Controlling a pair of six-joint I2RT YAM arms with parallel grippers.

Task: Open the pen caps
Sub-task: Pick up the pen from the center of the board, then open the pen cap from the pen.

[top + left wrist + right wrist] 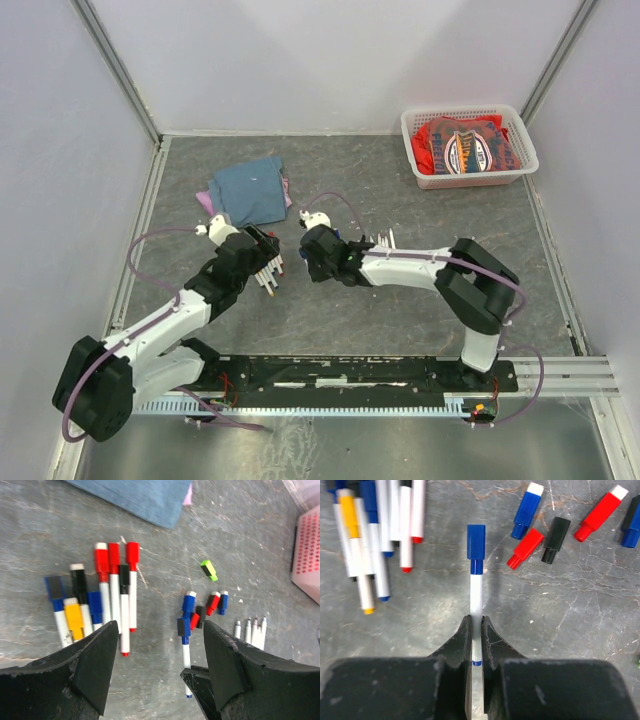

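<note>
**Entry: pen caps, state of work**

- **In hand:** one pen with a white barrel, its blue cap on.
  - The right gripper is clamped on the barrel well below the cap. The capped end points away from it, low over the worktop.
  - The left gripper has its jaws wide apart and holds nothing. It hovers above the row of capped pens, left of the held pen. In its wrist view the blue cap sits between its two fingers, untouched.
- **Done:**
  - Five loose caps lie close together just right of the held pen: two blue, two red, one black.
  - A green cap lies apart from them, farther back.
  - Four bare barrels lie side by side to the right of the loose caps.
- **Left to do:**
  - About eight capped pens lie in a row left of the held pen, with red, black, blue and yellow caps.
  - The held pen also has to be uncapped.
- **Progress, by judgement:** under half done. The step in hand appears to be closing the left gripper on the blue cap and pulling it off while the right holds the barrel.
- **Also present:**
  - A cloth lies behind the pens.
  - A basket stands at the far right corner.
</note>
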